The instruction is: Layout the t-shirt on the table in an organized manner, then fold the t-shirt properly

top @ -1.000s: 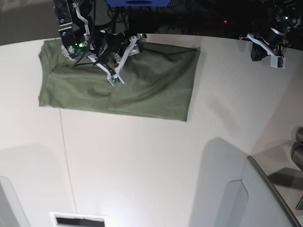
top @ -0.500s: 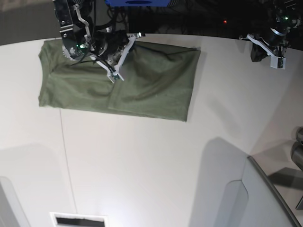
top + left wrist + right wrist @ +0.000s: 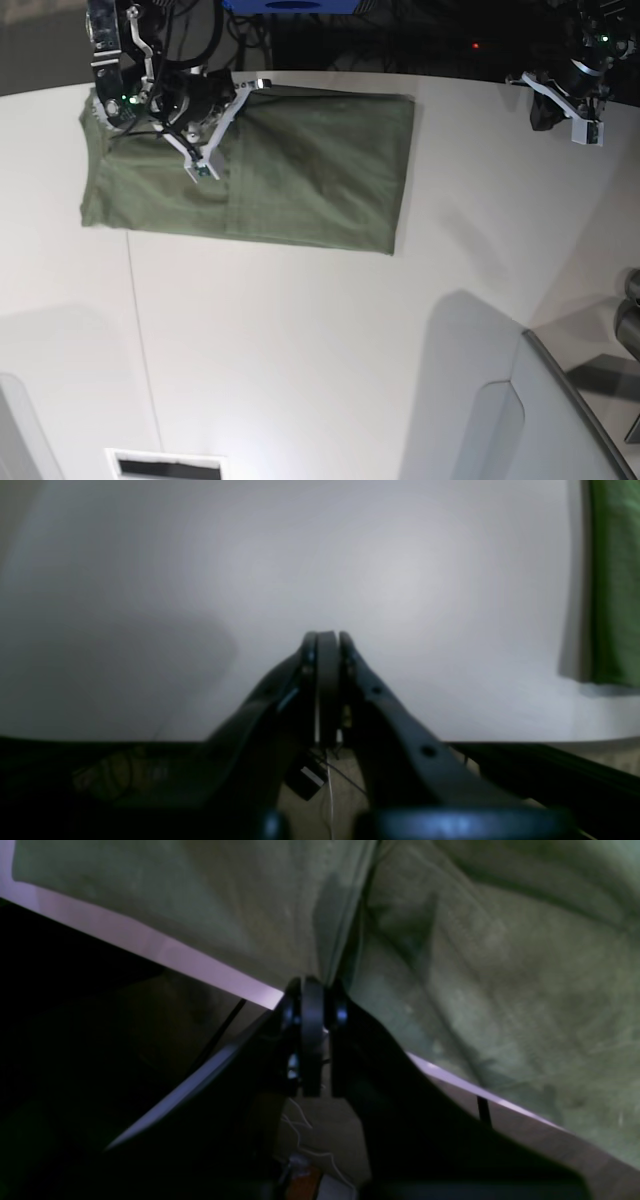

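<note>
The olive-green t-shirt (image 3: pixel 300 170) lies as a folded rectangle at the far left of the white table (image 3: pixel 300 350). My right gripper (image 3: pixel 257 85) is at the shirt's far edge, close to the table's rim. In the right wrist view the right gripper (image 3: pixel 312 985) is shut on a fold of the t-shirt (image 3: pixel 500 990), with a strip of table (image 3: pixel 165 952) beside it. My left gripper (image 3: pixel 545 110) hovers at the far right, away from the cloth. In the left wrist view the left gripper (image 3: pixel 327 637) is shut and empty over the bare table (image 3: pixel 200 555). The t-shirt (image 3: pixel 615 580) shows only at that view's right edge.
A grey angled panel (image 3: pixel 560 420) rises at the near right. A dark slot (image 3: pixel 165 466) sits at the near edge. A thin dark seam line (image 3: pixel 140 330) runs down the table's left part. Dark cylinders (image 3: pixel 630 310) stand at the right edge.
My right gripper closed on the shirt's far edge and moved left with it. The shirt's far right corner shifted slightly left and its creases flattened. The left arm stayed still.
</note>
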Robot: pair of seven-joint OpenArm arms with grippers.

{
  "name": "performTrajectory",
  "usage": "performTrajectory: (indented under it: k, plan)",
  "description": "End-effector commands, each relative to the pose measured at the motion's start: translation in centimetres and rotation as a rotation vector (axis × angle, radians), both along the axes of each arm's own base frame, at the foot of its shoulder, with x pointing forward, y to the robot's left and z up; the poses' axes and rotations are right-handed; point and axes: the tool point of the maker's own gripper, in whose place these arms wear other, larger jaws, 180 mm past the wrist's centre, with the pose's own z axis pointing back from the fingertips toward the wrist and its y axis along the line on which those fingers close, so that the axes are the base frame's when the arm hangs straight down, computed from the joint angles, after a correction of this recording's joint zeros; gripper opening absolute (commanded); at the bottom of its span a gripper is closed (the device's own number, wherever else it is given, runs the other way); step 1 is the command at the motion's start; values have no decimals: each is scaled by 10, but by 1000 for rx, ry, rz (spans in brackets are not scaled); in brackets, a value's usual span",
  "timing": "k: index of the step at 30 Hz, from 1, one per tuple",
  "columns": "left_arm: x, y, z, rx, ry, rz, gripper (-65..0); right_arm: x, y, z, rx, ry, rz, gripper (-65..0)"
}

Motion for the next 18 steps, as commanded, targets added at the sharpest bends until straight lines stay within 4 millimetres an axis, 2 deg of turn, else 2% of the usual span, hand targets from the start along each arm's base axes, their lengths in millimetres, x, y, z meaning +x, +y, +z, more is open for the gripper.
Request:
performTrajectory:
  k: [1,3,4,5,8,10,13,18]
  plan:
    - [5,5,9,13,-32,-5,-650,-1,4,3,11,-6,2,-648]
    - [5,5,9,13,-32,-5,-650,-4,4,2,10,13,6,-644]
    - [5,5,9,13,-32,-5,-650,-6,4,2,9,22,8,-621]
    - [5,5,9,13,-32,-5,-650,-7,4,2,10,26,10,-590]
    - [5,5,9,13,-32,-5,-650,-7,4,3,11,22,7,-440]
    - [5,5,9,13,-32,-5,-650,-6,5,6,14,10,5,-372]
    - [4,3,8,7,-33,1,-650,-1,3,15,8,-28,5,-377]
    - [4,0,7,1,-33,1,-650,28,-8,52,-10,-150,-86,-426]
